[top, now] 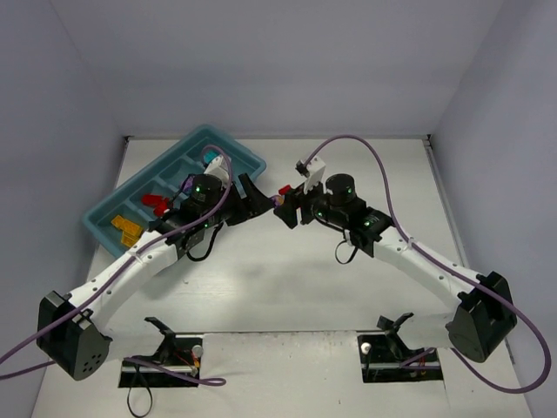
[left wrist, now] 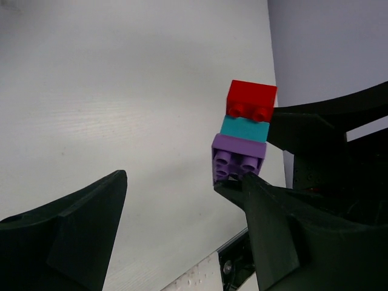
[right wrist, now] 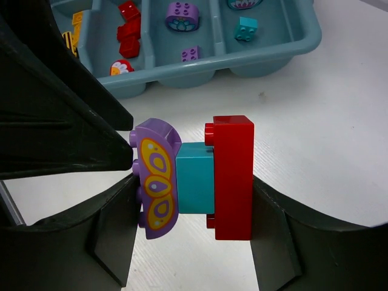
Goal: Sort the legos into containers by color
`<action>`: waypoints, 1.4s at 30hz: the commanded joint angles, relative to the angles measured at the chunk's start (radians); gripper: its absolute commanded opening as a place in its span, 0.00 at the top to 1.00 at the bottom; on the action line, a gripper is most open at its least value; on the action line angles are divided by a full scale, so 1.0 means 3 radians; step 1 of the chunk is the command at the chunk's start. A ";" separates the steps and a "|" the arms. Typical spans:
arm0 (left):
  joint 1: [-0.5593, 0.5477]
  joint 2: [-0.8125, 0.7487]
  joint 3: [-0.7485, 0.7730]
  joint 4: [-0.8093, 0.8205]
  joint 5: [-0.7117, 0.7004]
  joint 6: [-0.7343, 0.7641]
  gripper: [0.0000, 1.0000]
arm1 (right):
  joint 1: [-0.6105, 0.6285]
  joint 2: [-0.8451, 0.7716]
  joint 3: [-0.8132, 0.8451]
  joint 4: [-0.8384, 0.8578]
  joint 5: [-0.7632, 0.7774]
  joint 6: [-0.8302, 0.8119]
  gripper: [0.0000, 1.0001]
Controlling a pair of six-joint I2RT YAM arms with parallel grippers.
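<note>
A stack of three legos (right wrist: 200,179) hangs above the table: a red brick (right wrist: 233,176), a teal brick (right wrist: 195,177) and a purple piece with a yellow pattern (right wrist: 156,179). My right gripper (right wrist: 194,205) is shut on this stack, one finger on the red end and one on the purple end. My left gripper (left wrist: 182,182) stands open, its right fingertip at the purple end of the stack (left wrist: 245,130); I cannot tell whether it touches. The teal-blue tray (top: 187,139) lies at the back left, behind the left gripper (top: 252,198).
The tray's (right wrist: 273,51) compartments hold orange-yellow bricks (right wrist: 76,27), red bricks (right wrist: 128,30), purple bricks (right wrist: 182,15) and a teal brick (right wrist: 245,28). Purple cables loop over both arms. Two black brackets (top: 165,335) (top: 392,326) stand at the near edge. Walls close in on three sides.
</note>
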 commanded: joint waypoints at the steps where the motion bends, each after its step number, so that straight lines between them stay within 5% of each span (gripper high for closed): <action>1: -0.0087 -0.0076 0.0158 0.0658 -0.0193 -0.0035 0.30 | 0.0058 -0.0166 -0.0007 0.0228 -0.0244 0.0027 0.99; 9: -0.0261 -0.0076 0.0015 0.1048 -0.0219 -0.0117 0.30 | 0.0064 -0.0288 -0.0058 0.0193 -0.0249 0.0047 0.99; 18: -0.0420 0.0016 0.0005 0.0854 -0.0321 -0.0152 0.31 | 0.0064 -0.0304 -0.0012 0.0193 -0.0162 0.0037 0.98; 32: -0.0430 -0.0041 -0.0133 0.0859 -0.0368 -0.0163 0.47 | 0.0058 -0.0319 -0.0032 0.0193 -0.0075 0.0047 0.98; 38: -0.0430 -0.0056 -0.0230 0.1063 -0.0281 -0.0137 0.80 | 0.0058 -0.0309 -0.0017 0.0203 -0.0116 0.0053 0.98; 42: -0.0430 -0.0092 -0.0256 0.1079 -0.0265 -0.0106 0.89 | 0.0058 -0.0319 -0.0022 0.0193 -0.0157 0.0063 0.91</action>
